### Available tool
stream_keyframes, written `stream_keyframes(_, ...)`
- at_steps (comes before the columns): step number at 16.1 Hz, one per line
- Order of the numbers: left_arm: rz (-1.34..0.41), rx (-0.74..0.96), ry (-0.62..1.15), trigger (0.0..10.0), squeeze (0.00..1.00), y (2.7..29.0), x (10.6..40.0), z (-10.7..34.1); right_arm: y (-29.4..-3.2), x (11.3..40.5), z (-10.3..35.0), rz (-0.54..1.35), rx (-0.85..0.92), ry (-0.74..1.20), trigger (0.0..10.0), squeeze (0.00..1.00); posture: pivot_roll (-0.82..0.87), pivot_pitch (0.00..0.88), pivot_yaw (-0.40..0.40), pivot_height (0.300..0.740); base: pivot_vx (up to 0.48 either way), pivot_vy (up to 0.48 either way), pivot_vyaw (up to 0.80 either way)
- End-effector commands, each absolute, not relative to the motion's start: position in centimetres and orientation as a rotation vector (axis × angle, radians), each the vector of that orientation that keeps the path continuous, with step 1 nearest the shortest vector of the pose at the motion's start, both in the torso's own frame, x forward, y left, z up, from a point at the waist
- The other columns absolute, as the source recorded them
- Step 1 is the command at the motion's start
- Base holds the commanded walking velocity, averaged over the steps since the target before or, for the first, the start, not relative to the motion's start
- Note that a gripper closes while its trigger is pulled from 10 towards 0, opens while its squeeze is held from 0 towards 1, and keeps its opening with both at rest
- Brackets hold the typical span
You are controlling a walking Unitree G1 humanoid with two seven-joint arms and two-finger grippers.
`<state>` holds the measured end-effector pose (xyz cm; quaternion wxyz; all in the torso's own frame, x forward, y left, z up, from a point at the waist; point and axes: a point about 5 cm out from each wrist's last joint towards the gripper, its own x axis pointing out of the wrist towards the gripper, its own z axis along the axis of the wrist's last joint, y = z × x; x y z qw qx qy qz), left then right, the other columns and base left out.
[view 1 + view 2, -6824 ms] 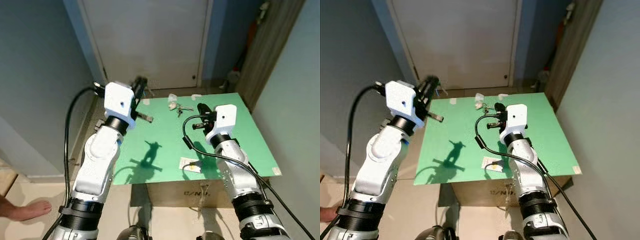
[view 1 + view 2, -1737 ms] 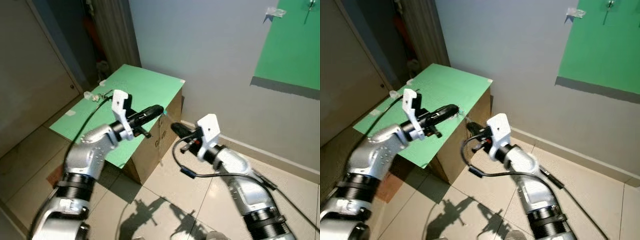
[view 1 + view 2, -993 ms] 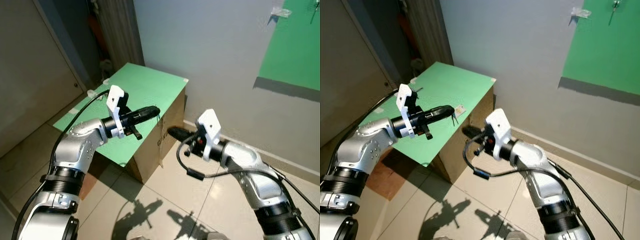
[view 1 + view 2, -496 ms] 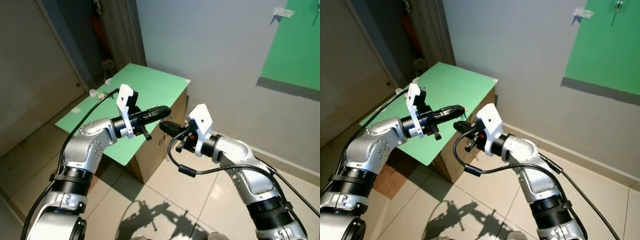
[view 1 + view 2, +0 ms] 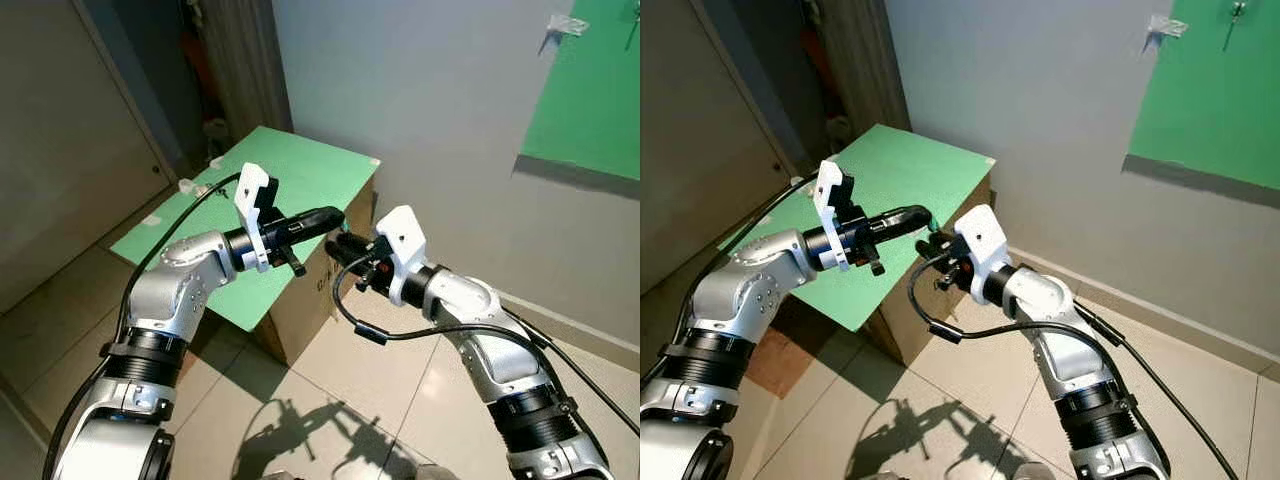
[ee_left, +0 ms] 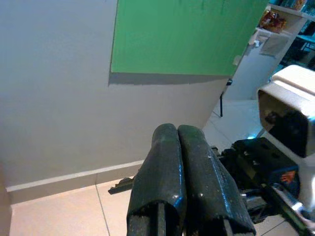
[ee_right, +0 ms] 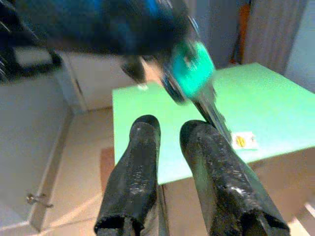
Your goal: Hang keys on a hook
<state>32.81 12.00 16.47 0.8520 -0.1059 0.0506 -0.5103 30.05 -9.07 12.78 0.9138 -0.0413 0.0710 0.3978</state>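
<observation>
Beside the green tabletop [image 5: 300,170], the left gripper [image 5: 332,216], jaws pressed together, met the right gripper [image 5: 338,246], whose jaws stood slightly apart, with a green-capped key [image 7: 199,83] at the left gripper's tips.

A green-topped box [image 5: 300,180] stands against the grey wall [image 5: 420,90], beside a curtain [image 5: 235,60]; a green panel [image 5: 590,100] is higher on the wall.

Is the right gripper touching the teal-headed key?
Cannot tell: right wrist view shows the key blade crossing a finger of the right gripper, but blur hides any gap.
</observation>
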Motion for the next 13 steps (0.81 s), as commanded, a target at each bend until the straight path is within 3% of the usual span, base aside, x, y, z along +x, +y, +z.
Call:
stream_keyframes(1, -1.045, -0.185, 0.09, 0.0, 0.0, 12.7, 33.2, 17.1, -9.1, 30.3, 13.1, 0.81, -0.104, 0.126, 10.0, 1.0, -0.24, 0.018, 0.151, 0.74, 0.0, 0.0, 0.0)
stream_keyframes(8, -0.996, -0.148, 0.088, 0.0, 0.0, 13.8, 33.8, 17.4, -10.1, 31.0, 12.3, 0.733, -0.162, 0.13, 10.0, 1.0, -0.24, 0.022, 0.153, 0.74, 0.0, 0.0, 0.0)
stream_keyframes(9, -0.992, -0.143, 0.088, 0.0, 0.0, 13.9, 33.9, 17.3, -9.7, 30.6, 12.5, 0.784, -0.158, 0.126, 10.0, 0.0, -0.24, 0.027, 0.153, 0.74, 0.0, 0.0, 0.0)
stream_keyframes(13, -1.003, -0.15, 0.091, 0.0, 0.0, 13.2, 33.8, 17.0, -8.7, 30.5, 13.0, 0.799, -0.098, 0.111, 10.0, 0.0, -0.24, 0.027, 0.152, 0.74, 0.0, 0.0, 0.0)
